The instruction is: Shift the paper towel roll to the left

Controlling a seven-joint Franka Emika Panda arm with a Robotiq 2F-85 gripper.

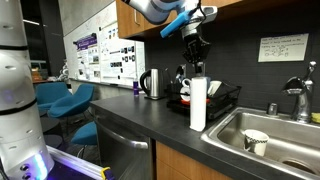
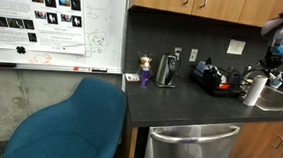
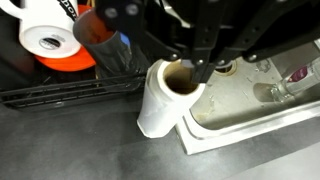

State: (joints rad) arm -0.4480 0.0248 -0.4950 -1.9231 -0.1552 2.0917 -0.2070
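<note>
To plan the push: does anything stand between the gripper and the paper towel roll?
Nothing visible does. The gripper sits shut at the top of the paper towel roll, right at its core opening.

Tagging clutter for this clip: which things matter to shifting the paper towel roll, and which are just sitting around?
Job in hand: paper towel roll; gripper, shut, at the roll's top.
Lying about: steel kettle; dish rack; sink with a cup in it; blue chair.
</note>
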